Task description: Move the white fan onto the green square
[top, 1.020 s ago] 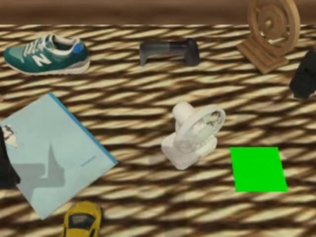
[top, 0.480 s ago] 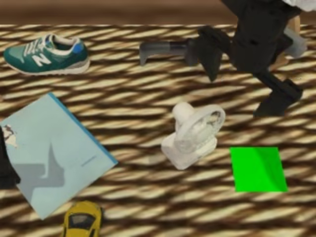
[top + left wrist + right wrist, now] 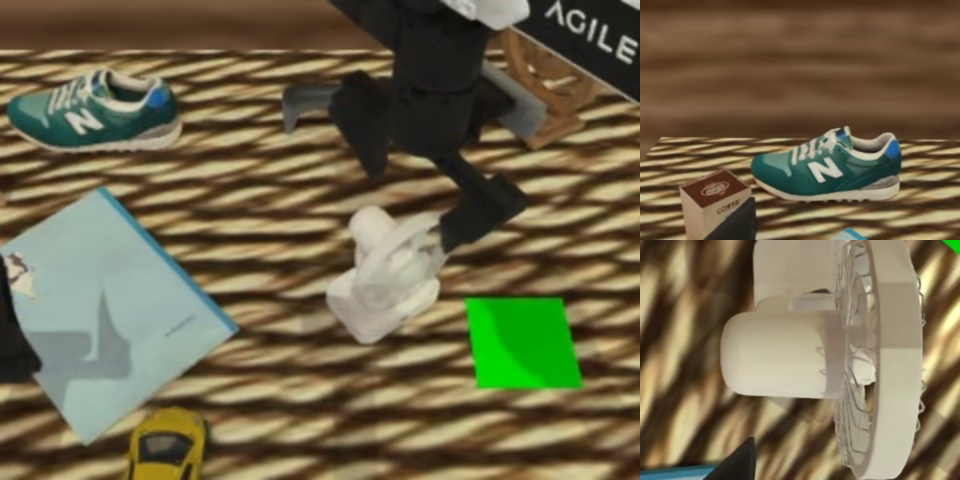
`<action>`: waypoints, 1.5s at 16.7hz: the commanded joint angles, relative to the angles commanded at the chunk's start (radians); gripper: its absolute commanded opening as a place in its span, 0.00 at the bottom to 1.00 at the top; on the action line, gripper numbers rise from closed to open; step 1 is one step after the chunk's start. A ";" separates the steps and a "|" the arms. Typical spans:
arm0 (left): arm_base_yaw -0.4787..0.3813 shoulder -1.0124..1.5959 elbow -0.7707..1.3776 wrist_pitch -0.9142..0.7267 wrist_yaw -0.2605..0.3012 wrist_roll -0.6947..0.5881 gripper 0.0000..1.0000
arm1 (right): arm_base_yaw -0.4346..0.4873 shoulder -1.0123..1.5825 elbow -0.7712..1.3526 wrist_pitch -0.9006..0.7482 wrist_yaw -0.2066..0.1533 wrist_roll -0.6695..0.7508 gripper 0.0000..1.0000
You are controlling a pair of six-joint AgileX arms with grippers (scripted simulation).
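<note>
The white fan [image 3: 385,285] stands mid-table, its wire-cage head tilted, left of the bright green square [image 3: 523,342], which is bare. My right gripper [image 3: 413,205] hovers open just above and behind the fan's head. One dark finger sits behind the motor housing, the other by the cage rim. In the right wrist view the fan [image 3: 840,355] fills the frame, one dark fingertip [image 3: 740,465] pokes in beside it, and a corner of the green square [image 3: 952,244] shows. My left arm [image 3: 10,340] is parked at the table's left edge.
A green sneaker [image 3: 95,108] lies back left and a pale blue book [image 3: 110,310] front left. A yellow toy car [image 3: 168,445] sits at the front edge. A dark grey handheld device [image 3: 310,100] and a wooden wheel [image 3: 545,85] are partly under my right arm. A coffee box [image 3: 715,202] stands near the sneaker.
My right arm has swung in from the right edge, moving left and toward the front until its open gripper is over the fan. The fan has not moved.
</note>
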 joint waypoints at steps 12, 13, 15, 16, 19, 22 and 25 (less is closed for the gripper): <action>0.000 0.000 0.000 0.000 0.000 0.000 1.00 | 0.001 -0.019 -0.204 0.184 0.000 0.000 1.00; 0.000 0.000 0.000 0.000 0.000 0.000 1.00 | 0.001 -0.020 -0.223 0.203 0.000 0.001 1.00; 0.000 0.000 0.000 0.000 0.000 0.000 1.00 | 0.002 -0.020 -0.231 0.211 0.000 0.001 1.00; 0.000 0.000 0.000 0.000 0.000 0.000 1.00 | 0.002 -0.020 -0.231 0.211 0.000 0.001 1.00; 0.000 0.000 0.000 0.000 0.000 0.000 1.00 | 0.002 -0.020 -0.231 0.211 0.000 0.001 0.85; 0.000 0.000 0.000 0.000 0.000 0.000 1.00 | 0.002 -0.020 -0.231 0.211 0.000 0.001 0.62; 0.000 0.000 0.000 0.000 0.000 0.000 1.00 | 0.002 -0.020 -0.231 0.211 0.000 0.001 0.40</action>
